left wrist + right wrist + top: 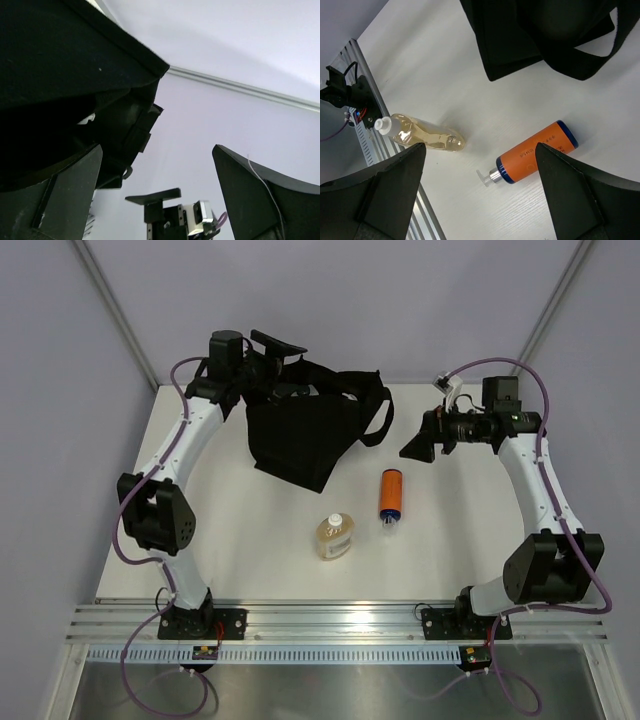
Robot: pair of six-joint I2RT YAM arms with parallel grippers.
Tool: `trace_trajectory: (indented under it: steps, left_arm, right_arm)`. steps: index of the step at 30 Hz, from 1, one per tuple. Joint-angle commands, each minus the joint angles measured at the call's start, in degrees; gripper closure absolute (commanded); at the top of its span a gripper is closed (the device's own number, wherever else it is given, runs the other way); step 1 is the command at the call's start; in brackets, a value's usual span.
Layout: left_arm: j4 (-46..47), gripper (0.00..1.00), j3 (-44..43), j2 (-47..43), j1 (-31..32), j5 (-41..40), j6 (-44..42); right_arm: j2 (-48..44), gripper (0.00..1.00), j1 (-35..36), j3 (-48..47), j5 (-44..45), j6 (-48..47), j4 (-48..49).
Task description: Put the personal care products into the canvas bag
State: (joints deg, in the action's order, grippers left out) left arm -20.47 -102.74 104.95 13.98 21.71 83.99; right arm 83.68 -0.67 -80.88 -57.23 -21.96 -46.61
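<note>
1. Bag (305, 435): black fabric, lying at the far middle of the table (230, 540), with 1 loop handle trailing to its right.
2. Left jaws: spread, at the bag's far edge. In the wrist view fabric lies against 1 finger, but whether it is hooked there cannot be told.
3. Orange bottle (390, 495): lying flat, just right of the bag's near corner and apart from it. Its long axis runs far-to-near, with the pump head toward the arm bases.
4. Amber bottle (333, 538): standing upright, near the orange bottle on its left, with the white cap on top.
5. Right jaws: spread and holding nothing, hovering just right of and beyond the orange bottle's far end.
6. Judgement: the right arm (535, 490) is nearer to both bottles, and the orange one is the likely pick. In the wrist view it lies slantwise to the jaws' closing line, so a wrist turn seems needed to close across its long axis.
</note>
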Motion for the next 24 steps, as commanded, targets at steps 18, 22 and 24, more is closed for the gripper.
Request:
trace_trajectory:
  steps: [18,22,24]
  left_arm:
    - [10.3,0.01,13.6,-18.3,-0.4,4.1,-50.3]
    - [12.5,0.01,14.7,-20.0,-0.4,6.9,-52.2]
    - [13.5,0.01,15.2,-21.3,-0.4,9.7,-53.2]
  right_arm:
    - [5.1,0.01,10.9,17.1,32.4,42.6,17.0]
    - [7.6,0.01,11.9,18.5,32.6,43.4,19.4]
    - [9.3,0.00,12.4,18.0,33.0,44.5,20.0]
